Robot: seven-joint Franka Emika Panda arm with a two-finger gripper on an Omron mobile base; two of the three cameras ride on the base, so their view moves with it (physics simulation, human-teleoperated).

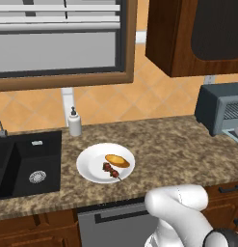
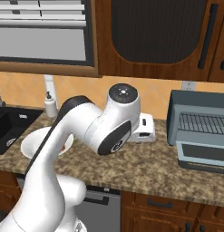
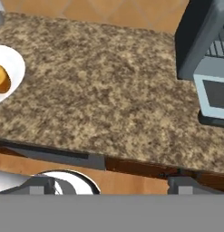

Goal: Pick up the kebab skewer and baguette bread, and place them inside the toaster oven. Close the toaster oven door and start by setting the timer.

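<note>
— So where do the kebab skewer [image 1: 112,170] and the baguette bread [image 1: 117,160] lie relative to the white plate [image 1: 91,164]?
— Both rest on the plate, bread toward its far side, skewer just beside it nearer the tabletop's [image 1: 168,149] front edge.
— And the toaster oven [image 2: 199,129]?
— Well to the right of the plate, against the back wall. The toaster oven door [image 2: 202,156] hangs open and down toward the front edge, its rack showing.
— Any free room?
— A wide bare stretch of granite lies between plate and oven. Left of the plate stand a soap dispenser [image 1: 74,122] and a black sink [image 1: 24,164].
— The fingers [image 3: 38,186]?
— Spread wide, holding nothing, hovering off the front edge right of the plate.
</note>
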